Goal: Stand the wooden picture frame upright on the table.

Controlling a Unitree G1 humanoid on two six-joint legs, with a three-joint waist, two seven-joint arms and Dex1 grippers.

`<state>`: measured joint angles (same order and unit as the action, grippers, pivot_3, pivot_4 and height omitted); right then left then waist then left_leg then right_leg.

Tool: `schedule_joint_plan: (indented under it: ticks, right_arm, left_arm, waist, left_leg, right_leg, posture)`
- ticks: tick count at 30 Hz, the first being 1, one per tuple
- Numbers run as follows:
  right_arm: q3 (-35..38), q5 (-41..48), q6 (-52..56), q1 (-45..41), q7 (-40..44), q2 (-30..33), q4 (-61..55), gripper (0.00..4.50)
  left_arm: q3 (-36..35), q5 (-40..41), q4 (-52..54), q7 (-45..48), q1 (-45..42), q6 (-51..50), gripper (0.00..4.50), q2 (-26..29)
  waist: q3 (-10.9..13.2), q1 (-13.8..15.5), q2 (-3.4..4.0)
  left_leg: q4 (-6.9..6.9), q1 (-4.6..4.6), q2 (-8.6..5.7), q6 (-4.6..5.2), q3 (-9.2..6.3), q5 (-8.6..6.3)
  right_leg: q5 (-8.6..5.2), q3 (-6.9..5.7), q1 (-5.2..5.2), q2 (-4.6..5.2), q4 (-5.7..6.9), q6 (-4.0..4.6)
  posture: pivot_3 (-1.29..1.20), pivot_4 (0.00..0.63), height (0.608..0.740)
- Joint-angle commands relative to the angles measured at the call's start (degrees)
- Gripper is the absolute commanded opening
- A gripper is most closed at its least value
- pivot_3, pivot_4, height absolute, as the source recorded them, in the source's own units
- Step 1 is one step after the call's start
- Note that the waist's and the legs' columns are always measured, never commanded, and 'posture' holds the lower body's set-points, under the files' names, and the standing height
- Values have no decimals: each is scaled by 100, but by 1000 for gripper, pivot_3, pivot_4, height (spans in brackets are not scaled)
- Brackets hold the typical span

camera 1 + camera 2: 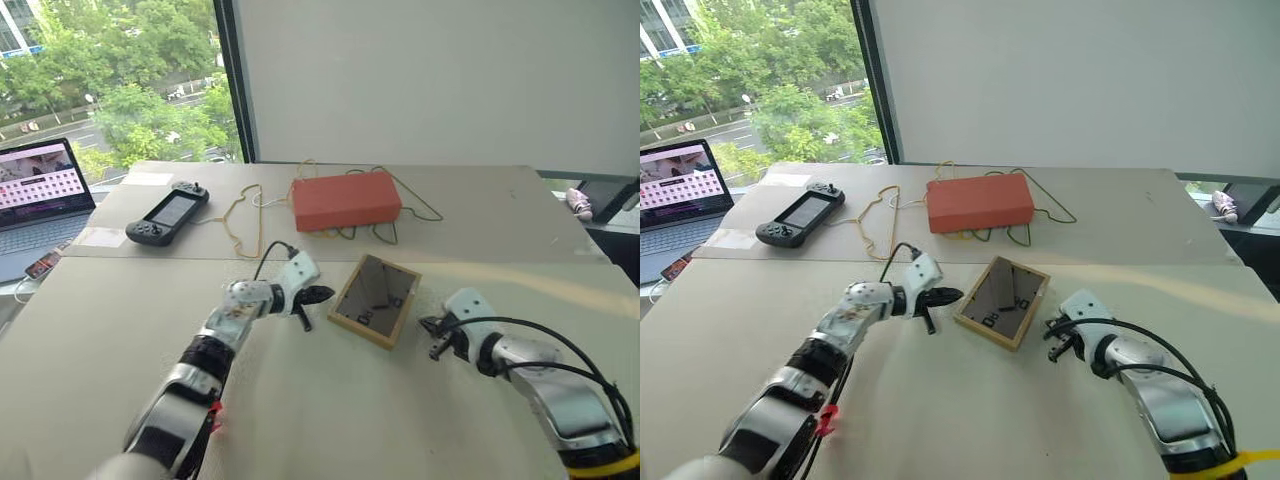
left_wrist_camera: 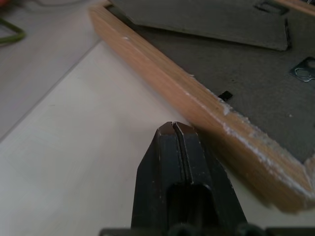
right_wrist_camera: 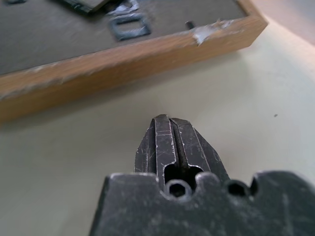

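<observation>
While you look through the left eye view, your left gripper (image 1: 318,296) sits just left of centre, its arm reaching up from the lower left with the two black fingers pressed together and aimed right at the wooden picture frame (image 1: 375,300). Your right gripper (image 1: 435,335) sits right of centre on an arm bent in from the lower right, its fingers likewise pressed together and pointing left at the frame's lower right edge, holding nothing. One frame lies flat, back up, at the centre of the table (image 1: 100,340), between the two grippers: light wood border, dark grey backing, stand folded down. Higher up you see one red-orange box (image 1: 345,200) lying on a yellowish cord (image 1: 245,225), one black handheld console (image 1: 166,213) at the upper left, and one laptop (image 1: 40,195) at the left edge.

From the left wrist view, the shut fingertips (image 2: 173,132) stop just short of the frame's wooden edge (image 2: 197,105), which looks chipped and smeared white.

From the right wrist view, the closed, scratched fingers (image 3: 170,135) hover near another wooden side (image 3: 123,61), with a metal hanger on the grey back (image 3: 129,25).
</observation>
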<state>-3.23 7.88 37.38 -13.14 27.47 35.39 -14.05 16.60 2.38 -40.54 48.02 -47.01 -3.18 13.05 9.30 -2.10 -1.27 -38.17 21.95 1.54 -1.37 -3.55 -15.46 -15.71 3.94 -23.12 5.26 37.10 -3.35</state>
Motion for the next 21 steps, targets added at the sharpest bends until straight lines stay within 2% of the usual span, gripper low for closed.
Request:
schedule_joint_plan:
  ticks: [1, 4, 7, 14, 17, 21]
  right_arm:
    - [-306, -248, 235, -212, -209, -230, -50, 0]
    - [-583, -267, 344, -282, -77, -380, -370, 0]
    - [-754, -250, 536, -361, -27, -528, -590, 0]
    - [-1597, -438, 705, -249, 476, -231, -1210, 0]
    - [-1813, -410, 739, -187, 634, -182, -1401, 0]
    - [-1866, -431, 878, -213, 602, -295, -1335, 0]
  left_arm:
    - [138, -176, -113, 149, -62, 146, 39, -203]
    - [124, -177, 466, 394, 271, -64, 39, 26]
    - [82, -164, 1372, 588, 817, -441, 39, 509]
    - [-332, 28, 3880, 607, 2652, -1689, 39, 1779]
    - [-498, 154, 4583, 490, 3269, -2185, 39, 2056]
    - [-571, 133, 4874, 269, 3679, -2387, 39, 2218]
  waist:
    - [0, -5, 0]
    - [-1, -60, 2]
    - [-2, -151, 4]
    - [-7, -245, 11]
    - [-11, -245, 12]
    - [-11, -208, 12]
  left_leg:
    - [-7, 0, -1, 1, 0, 0]
    - [-9, -10, -2, 30, -4, -17]
    - [-7, -18, 1, 30, -8, -17]
    - [1, -40, 12, 36, -16, -21]
    - [6, -50, 14, 40, -14, -23]
    - [14, -97, 18, 55, -15, -31]
  right_leg:
    - [0, 0, 0, 0, -1, 0]
    - [0, 1, 1, -1, 0, -1]
    - [0, 5, 0, -6, 7, 0]
    - [0, 7, 6, -15, 15, 1]
    - [0, 9, 13, -16, 12, 2]
    - [-3, 6, 60, -21, 4, 5]
  posture:
    - [0, 150, 740]
    - [0, 150, 740]
    - [0, 150, 740]
    - [0, 150, 740]
    - [0, 150, 740]
    - [0, 150, 740]
